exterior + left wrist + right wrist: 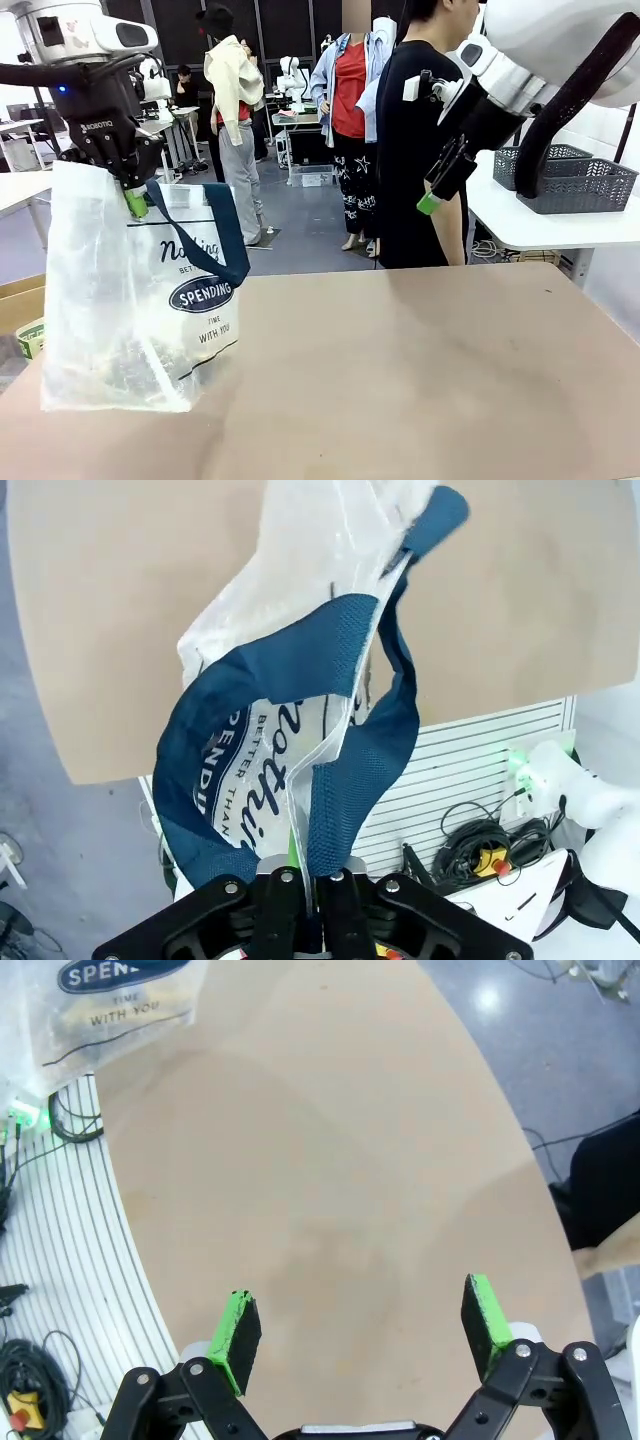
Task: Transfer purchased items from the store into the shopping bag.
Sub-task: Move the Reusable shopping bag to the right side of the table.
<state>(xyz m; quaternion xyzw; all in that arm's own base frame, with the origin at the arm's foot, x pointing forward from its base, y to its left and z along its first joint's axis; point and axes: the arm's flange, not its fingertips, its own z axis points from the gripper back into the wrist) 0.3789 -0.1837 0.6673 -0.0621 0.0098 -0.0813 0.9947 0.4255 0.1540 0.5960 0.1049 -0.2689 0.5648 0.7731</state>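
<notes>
The shopping bag [130,300] is a clear plastic tote with navy lettering, and it hangs with its bottom just above the brown table [420,380] at the left. My left gripper [132,198] is shut on the bag's top edge beside a navy strap handle [215,240]. In the left wrist view the left gripper [315,880] pinches the plastic and strap of the bag [290,570]. Something dark lies inside the bag's bottom. My right gripper [433,195] hangs open high over the table's right side, and the right gripper [365,1325] has nothing between its pads. The store [578,186], a dark grey lattice basket, stands on a white side table at far right.
A person in a black shirt [420,150] stands at the far side of the table. A second grey basket [545,158] sits behind the first. A corner of the bag [100,1000] hangs at the table's rounded edge in the right wrist view. Cables lie below that edge.
</notes>
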